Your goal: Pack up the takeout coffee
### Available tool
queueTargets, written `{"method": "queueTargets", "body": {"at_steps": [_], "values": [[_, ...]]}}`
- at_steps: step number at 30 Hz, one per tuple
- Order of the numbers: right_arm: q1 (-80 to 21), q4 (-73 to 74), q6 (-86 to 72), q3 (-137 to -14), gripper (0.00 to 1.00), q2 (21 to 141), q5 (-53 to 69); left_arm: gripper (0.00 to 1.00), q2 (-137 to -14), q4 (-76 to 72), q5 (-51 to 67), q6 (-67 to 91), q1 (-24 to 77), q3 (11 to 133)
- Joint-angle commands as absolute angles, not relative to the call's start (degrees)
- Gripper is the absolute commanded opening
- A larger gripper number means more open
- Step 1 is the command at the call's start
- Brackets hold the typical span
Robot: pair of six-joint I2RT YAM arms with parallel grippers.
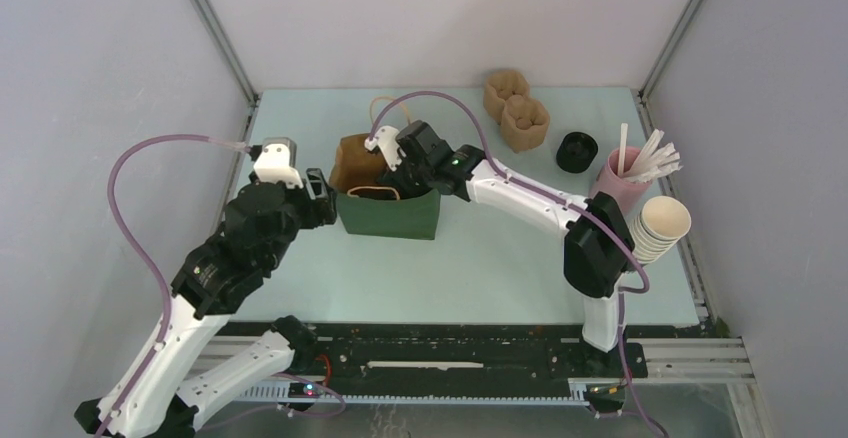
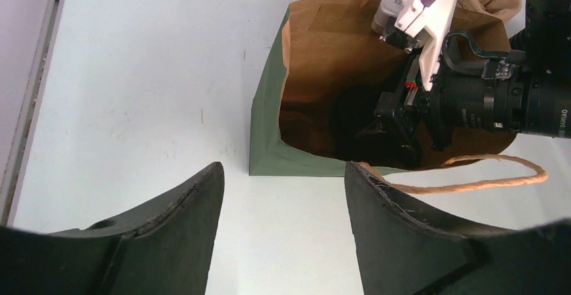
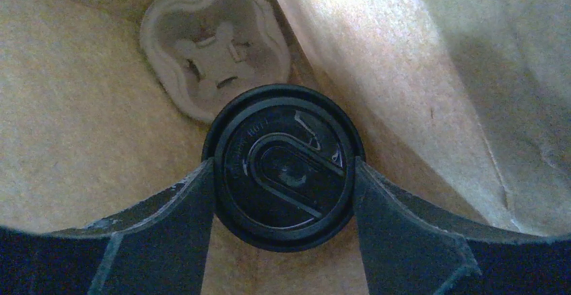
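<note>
While the right gripper (image 3: 283,174) reaches down into the bag (image 1: 390,216), we see its fingers (image 3: 182,207) clamped on the coffee (image 3: 283,153), one pressed against each side of the black lid's rim. The coffee is inside the bag, upright, with its lid facing the wrist camera. We cannot tell whether its base rests on the bag's floor. Beyond the lid a pulp carrier (image 3: 215,46) lies on the brown floor, its near edge hidden by the lid.

We find the left gripper (image 2: 283,174) just left of the bag, its fingers wide apart over bare table (image 1: 480,258) and pointing toward the bag's green side. The bag stands upright with its mouth open, green outside and brown inside, and a rope handle (image 2: 485,174) droops over its near rim. From the left wrist we see the right arm entering the mouth from the right, and the coffee is lost in shadow there.

Well apart, on the table's right side, stand a pink cup (image 1: 612,188) of straws and a stack of cups (image 1: 660,226).
</note>
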State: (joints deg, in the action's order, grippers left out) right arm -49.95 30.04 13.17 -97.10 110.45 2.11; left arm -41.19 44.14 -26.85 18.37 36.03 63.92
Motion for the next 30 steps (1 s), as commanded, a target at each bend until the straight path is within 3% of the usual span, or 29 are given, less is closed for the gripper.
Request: {"method": "queueTargets", "body": {"at_steps": [1, 10, 30], "values": [[-49.04, 33.77, 10.3, -97.82, 0.49, 113.44, 5.73, 0.71, -40.27, 44.21, -27.77, 17.05, 35.26, 67.01], [-47.83, 36.38, 9.79, -101.35, 0.52, 115.97, 7.12, 0.71, -40.1, 44.58, -27.75, 17.18, 34.62, 67.82], [-48.6, 40.86, 9.57, -108.4, 0.85, 113.86, 3.52, 0.71, -39.77, 44.73, -26.56, 17.88, 34.19, 67.81]]}}
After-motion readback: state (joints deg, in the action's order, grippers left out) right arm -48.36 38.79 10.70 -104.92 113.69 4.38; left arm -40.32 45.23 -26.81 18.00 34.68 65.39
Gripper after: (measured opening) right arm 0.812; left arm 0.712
